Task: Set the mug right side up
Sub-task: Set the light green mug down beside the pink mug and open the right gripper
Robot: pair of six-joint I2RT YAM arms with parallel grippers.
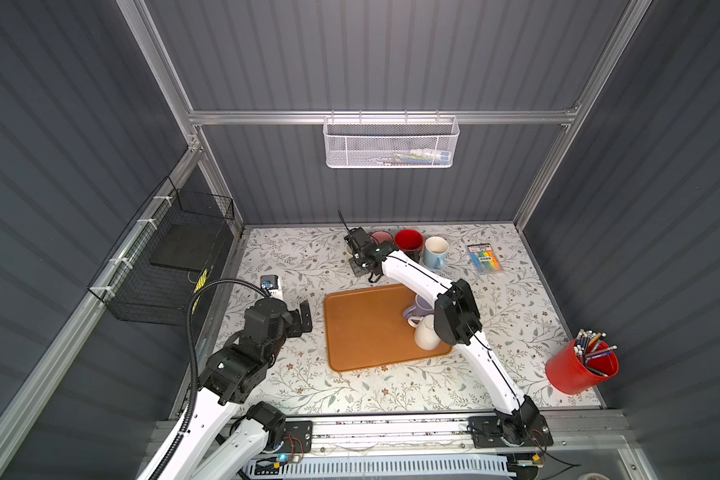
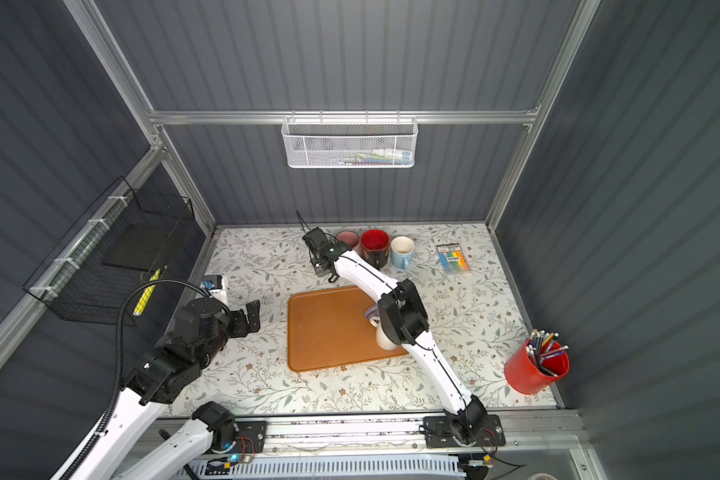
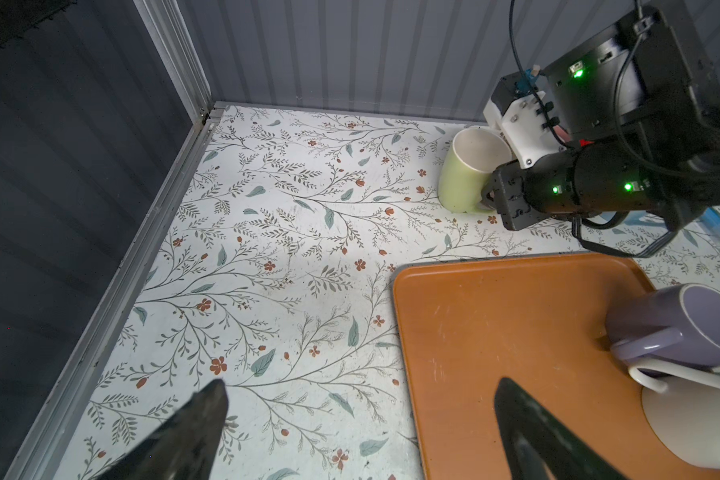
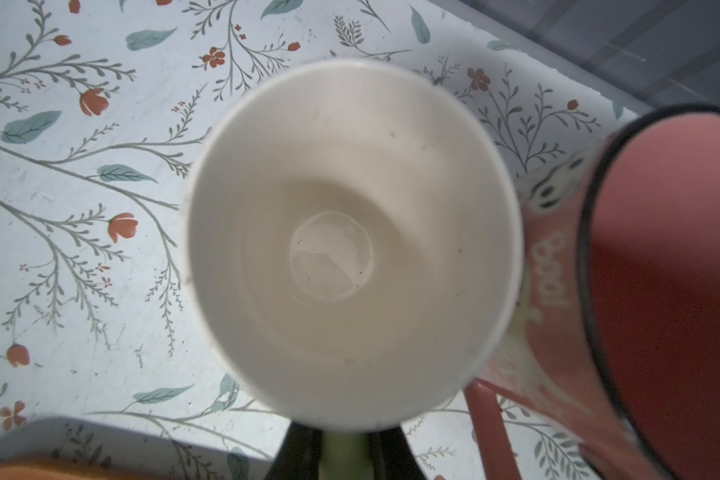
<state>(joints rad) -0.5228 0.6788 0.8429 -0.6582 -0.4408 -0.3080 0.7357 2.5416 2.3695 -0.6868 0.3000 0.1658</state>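
Observation:
The mug (image 3: pixel 468 172) is pale green outside and cream inside. It stands upright on the floral table near the back wall, mouth up, close beside a pink mug (image 4: pixel 661 266). From above, the right wrist view looks straight into the mug (image 4: pixel 350 232). My right gripper (image 4: pixel 346 441) is shut on its green handle, one dark finger (image 4: pixel 304 442) on each side. In both top views the right gripper (image 1: pixel 356 254) (image 2: pixel 317 258) covers most of the mug. My left gripper (image 3: pixel 360 388) (image 1: pixel 304 318) hangs open and holds nothing, over the table left of the tray.
An orange tray (image 1: pixel 362 328) in the middle holds a lilac mug (image 1: pixel 420 307) on its side and a white mug (image 1: pixel 427 337) mouth down. Red (image 1: pixel 409 243) and blue (image 1: pixel 435 251) mugs stand at the back. A marker pack (image 1: pixel 485 257) and a red pen cup (image 1: pixel 580 365) are to the right.

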